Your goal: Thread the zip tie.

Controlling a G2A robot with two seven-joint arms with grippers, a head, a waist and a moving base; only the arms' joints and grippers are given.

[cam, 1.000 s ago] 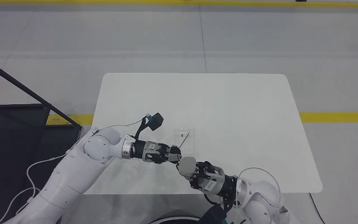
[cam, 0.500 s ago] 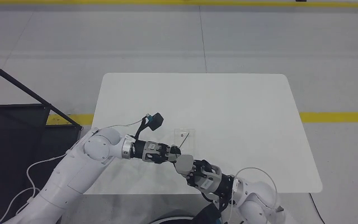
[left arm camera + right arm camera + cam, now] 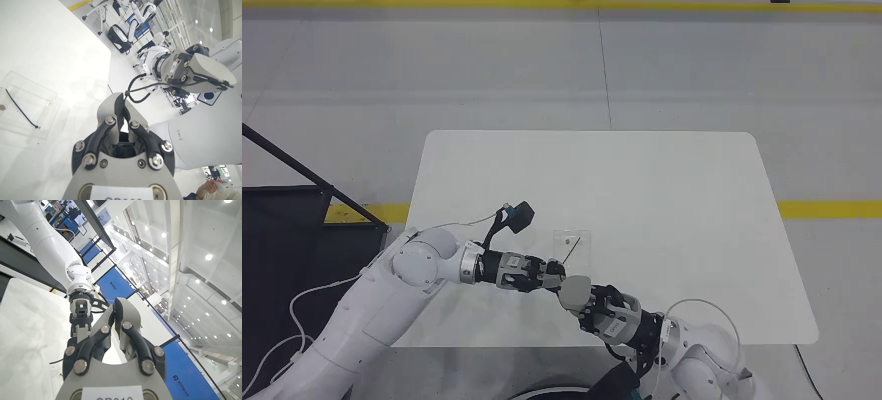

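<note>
Left jaws: my left gripper (image 3: 122, 106) is pinched tight on the zip tie (image 3: 126, 93) head, over the desk's (image 3: 672, 190) near side.
Right jaws: my right gripper (image 3: 115, 313) is closed on the strap's tail.
Risk: I judge a slight misalignment could make the tail miss the slot or buckle.

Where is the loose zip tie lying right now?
In the left wrist view, the loose zip tie lies on the clear tray on the white table.

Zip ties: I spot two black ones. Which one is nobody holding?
The straight zip tie lying in the clear tray on the table. The other zip tie is pinched in the left gripper.
</note>
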